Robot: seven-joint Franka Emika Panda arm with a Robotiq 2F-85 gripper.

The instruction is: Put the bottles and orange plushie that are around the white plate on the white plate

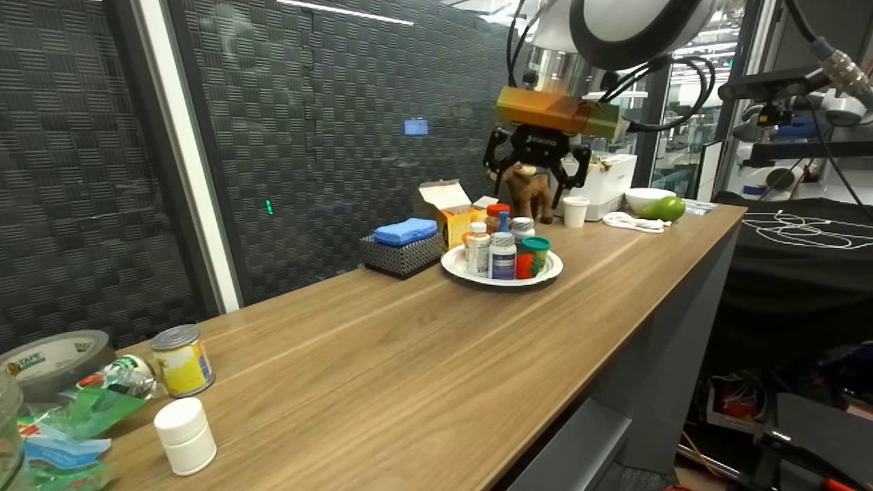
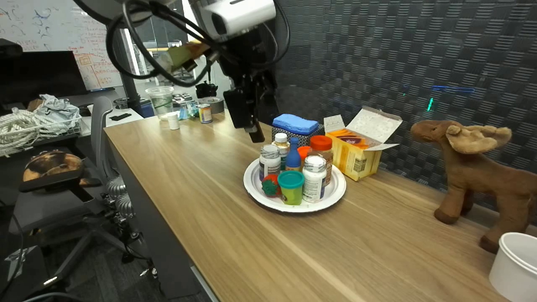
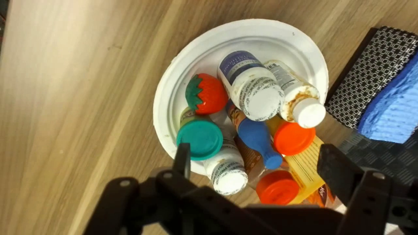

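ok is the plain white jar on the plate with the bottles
No, in an exterior view the plain white jar stands on the wooden counter near the yellow-labelled can, apart from the white plate.

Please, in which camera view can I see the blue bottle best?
The wrist view: the blue bottle shows there from printed label to tip. Both exterior views show less: in an exterior view, the teal-lidded tub hides its lower part; in an exterior view, only its blue top shows above a white bottle.
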